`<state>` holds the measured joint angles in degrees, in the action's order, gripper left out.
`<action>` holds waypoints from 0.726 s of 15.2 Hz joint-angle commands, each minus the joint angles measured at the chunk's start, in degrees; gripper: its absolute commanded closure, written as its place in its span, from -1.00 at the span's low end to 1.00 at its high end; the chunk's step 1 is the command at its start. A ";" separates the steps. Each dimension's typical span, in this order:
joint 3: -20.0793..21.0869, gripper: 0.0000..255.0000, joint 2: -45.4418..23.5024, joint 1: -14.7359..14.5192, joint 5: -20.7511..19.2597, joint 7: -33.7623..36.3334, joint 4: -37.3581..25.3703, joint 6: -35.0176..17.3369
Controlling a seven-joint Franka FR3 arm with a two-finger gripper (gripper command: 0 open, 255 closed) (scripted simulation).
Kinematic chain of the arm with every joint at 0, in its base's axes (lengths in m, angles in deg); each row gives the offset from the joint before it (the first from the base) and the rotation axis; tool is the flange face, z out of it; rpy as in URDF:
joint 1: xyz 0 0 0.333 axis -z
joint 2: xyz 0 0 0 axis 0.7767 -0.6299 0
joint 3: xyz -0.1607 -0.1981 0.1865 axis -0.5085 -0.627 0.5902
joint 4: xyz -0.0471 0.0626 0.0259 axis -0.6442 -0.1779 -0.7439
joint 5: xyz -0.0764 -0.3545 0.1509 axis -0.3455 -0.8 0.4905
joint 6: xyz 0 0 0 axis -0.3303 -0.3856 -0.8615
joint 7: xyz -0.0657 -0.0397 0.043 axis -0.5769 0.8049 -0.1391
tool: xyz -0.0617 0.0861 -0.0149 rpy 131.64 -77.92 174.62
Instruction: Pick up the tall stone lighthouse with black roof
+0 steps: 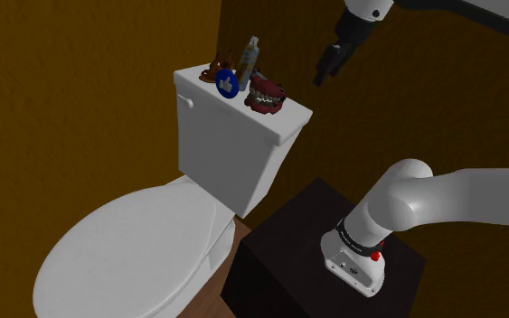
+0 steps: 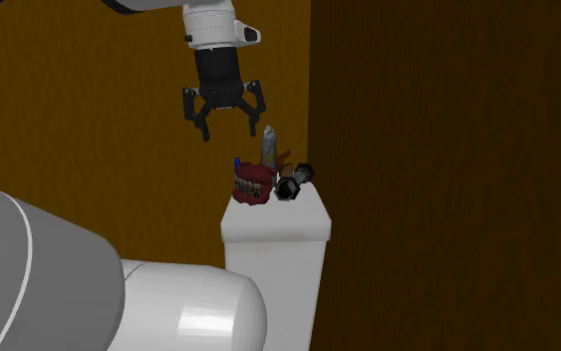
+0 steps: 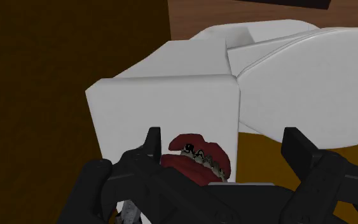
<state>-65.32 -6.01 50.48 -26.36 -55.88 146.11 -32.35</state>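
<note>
The lighthouse (image 1: 249, 60) is a tall grey stone-like tower with a dark top, standing upright at the back of the white toilet tank lid (image 1: 284, 124). In the second exterior view the lighthouse (image 2: 267, 146) rises behind a red denture model (image 2: 253, 187). My gripper (image 1: 320, 78) hangs open in the air, above the tank and apart from the tower, toward the shoulder view's right. From the second exterior view the gripper (image 2: 229, 132) is up and to the left of the tower, holding nothing. In the wrist view the gripper (image 3: 222, 141) looks down on the denture model (image 3: 196, 156).
A blue disc with a thumb sign (image 1: 226, 83) and a brown figure (image 1: 216, 70) stand beside the lighthouse, and a black object (image 2: 293, 183) lies near it. The closed toilet lid (image 1: 126, 253) sits below. Brown walls close in behind; my black stand (image 1: 288, 262) is beside the toilet.
</note>
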 commanded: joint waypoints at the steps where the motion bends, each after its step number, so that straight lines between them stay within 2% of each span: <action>1: 0.00 -1.00 0.00 0.00 0.00 0.00 0.00 0.00; 11: -2.19 -1.00 -22.27 2.91 -0.16 2.87 -10.23 -9.26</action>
<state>-67.39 -25.74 53.17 -26.58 -53.43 137.74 -41.18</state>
